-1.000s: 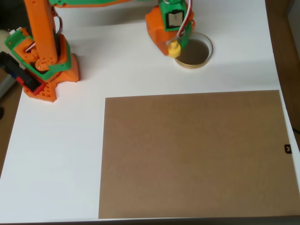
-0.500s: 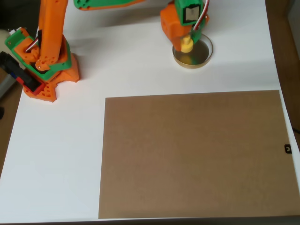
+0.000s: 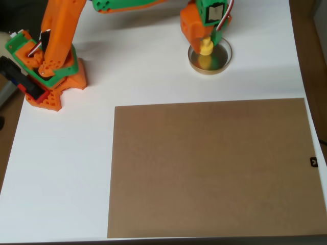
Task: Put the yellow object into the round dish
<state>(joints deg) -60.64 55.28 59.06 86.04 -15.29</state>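
Observation:
In the overhead view the small yellow object hangs over the left part of the round dish, a shallow tan-rimmed dish with a dark inside at the top of the table. A yellow reflection shows on the dish floor under it. My orange and green gripper comes down from the top edge and is shut on the yellow object, whose lower end pokes out below the fingers. The fingers themselves show on either side of the yellow object.
A large brown sheet covers the lower right of the white table. The arm's orange and green base stands at the upper left. The table's right edge runs well to the right of the dish.
The gripper has carried the yellow object to the right, from the dish's left rim to over the dish's inside, and the arm has stretched further right.

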